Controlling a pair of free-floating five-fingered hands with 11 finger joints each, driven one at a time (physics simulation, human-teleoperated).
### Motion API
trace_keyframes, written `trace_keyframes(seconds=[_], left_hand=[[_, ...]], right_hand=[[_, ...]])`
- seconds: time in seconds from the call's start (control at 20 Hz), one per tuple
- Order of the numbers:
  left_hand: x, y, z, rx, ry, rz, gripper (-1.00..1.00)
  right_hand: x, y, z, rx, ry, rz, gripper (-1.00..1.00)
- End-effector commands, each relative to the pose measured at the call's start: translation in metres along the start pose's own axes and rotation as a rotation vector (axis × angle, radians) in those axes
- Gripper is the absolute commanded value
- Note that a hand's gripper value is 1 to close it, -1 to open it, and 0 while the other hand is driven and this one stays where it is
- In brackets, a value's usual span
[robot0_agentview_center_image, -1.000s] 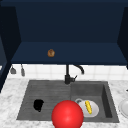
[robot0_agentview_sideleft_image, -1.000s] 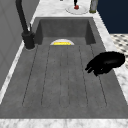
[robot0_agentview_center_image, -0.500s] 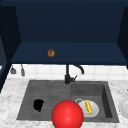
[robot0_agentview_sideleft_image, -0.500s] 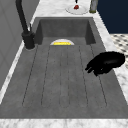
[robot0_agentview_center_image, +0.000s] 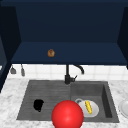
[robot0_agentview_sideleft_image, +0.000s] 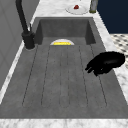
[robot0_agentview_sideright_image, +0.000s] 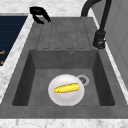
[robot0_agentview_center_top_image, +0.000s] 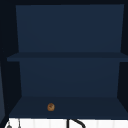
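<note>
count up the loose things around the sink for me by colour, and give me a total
Yellow: 1, the corn cob on the white plate in the basin.
White: 2, the plate under the corn and a second plate on the counter.
Red: 2, the ball at the sink's front edge and a small red thing on the counter plate.
Brown: 1, the small round thing on the shelf.
Total: 6.

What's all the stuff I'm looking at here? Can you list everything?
Dark grey sink: one, ribbed drainboard at left, basin at right.
Black tap: one, behind the sink.
White round plate: one, in the basin.
Yellow corn cob: one, on that plate.
Red ball: one, front of the sink.
Small brown object: one, bottom shelf of the dark blue cabinet.
Second white plate: one, on the counter, holding something red.
Left hand: one, black, fingers relaxed, above the drainboard.
</note>
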Motion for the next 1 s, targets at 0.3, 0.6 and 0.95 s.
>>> trace_keyframes(seconds=[0.3,0.6,0.95], left_hand=[[0.0,0.0,0.0,0.0,0.0,0.0,0.0],[0.0,0.0,0.0,0.0,0.0,0.0,0.0],[0.0,0.0,0.0,0.0,0.0,0.0,0.0]], right_hand=[[0.006,0.019,0.015,0.014,-0.003,0.024,-1.0],[0.015,0.038,0.017,0.013,0.011,0.02,-1.0],[0.014,0.053,0.03,0.017,0.006,0.013,-1.0]])
